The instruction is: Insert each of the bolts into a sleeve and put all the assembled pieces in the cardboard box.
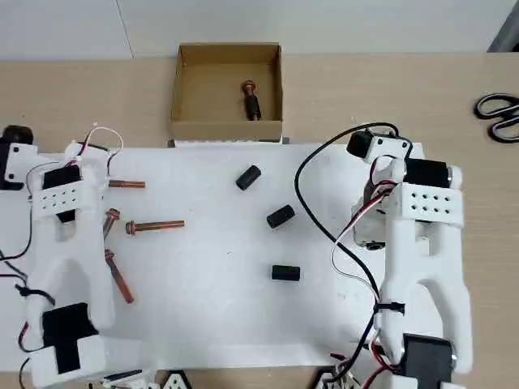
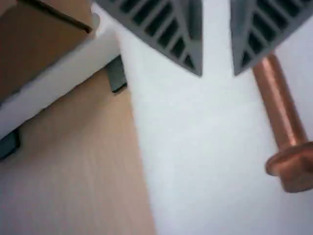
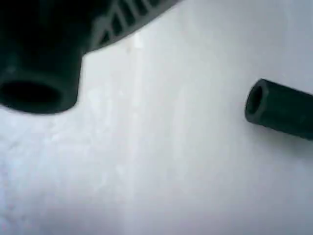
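Black sleeve [image 3: 39,73] clamped in right gripper [image 3: 73,29], bore exposed, likely for insertion; left gripper [image 2: 216,73] narrowly parted, empty, just beside copper bolt [image 2: 286,127], seemingly to grasp it

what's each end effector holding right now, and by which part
The right end effector grips a black sleeve around its body, one open end poking out. The left end effector is open and holds nothing.

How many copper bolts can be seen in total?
5. On the white board near the left arm: top bolt, middle bolt, half-covered bolt, lowest bolt. Boxed bolt lies in the cardboard box. The arm may hide more.
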You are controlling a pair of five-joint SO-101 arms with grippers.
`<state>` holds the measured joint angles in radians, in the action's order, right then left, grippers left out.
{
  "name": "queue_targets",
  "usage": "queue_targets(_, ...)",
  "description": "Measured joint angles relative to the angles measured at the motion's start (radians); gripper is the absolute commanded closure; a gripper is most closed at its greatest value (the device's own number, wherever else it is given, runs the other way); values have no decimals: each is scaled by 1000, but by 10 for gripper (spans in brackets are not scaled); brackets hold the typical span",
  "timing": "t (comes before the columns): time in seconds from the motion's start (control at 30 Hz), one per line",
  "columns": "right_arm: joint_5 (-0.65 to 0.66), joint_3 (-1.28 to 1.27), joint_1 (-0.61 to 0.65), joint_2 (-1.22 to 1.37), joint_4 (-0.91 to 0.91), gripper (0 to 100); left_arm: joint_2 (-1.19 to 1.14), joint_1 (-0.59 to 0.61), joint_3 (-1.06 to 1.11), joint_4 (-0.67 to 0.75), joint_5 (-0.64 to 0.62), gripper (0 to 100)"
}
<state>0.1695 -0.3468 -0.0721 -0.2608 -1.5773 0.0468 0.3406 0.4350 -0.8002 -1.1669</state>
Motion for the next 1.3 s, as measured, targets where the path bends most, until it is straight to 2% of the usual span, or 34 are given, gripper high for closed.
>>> queue_targets(0.23,0,0,0,0,0,995,-18,-3,0,-9,-15,941)
queue_targets(0.47,0,0,0,0,0,995,-49,-14,0,-51,-15,796)
queue_targets(0.73,0,0,0,0,0,995,-49,-12,0,-57,-15,795)
queue_targets(1.03,0,0,0,0,0,995,-181,-12,0,5,-15,795)
queue_targets(1.3,0,0,0,0,0,995,-203,-6,0,64,-20,795)
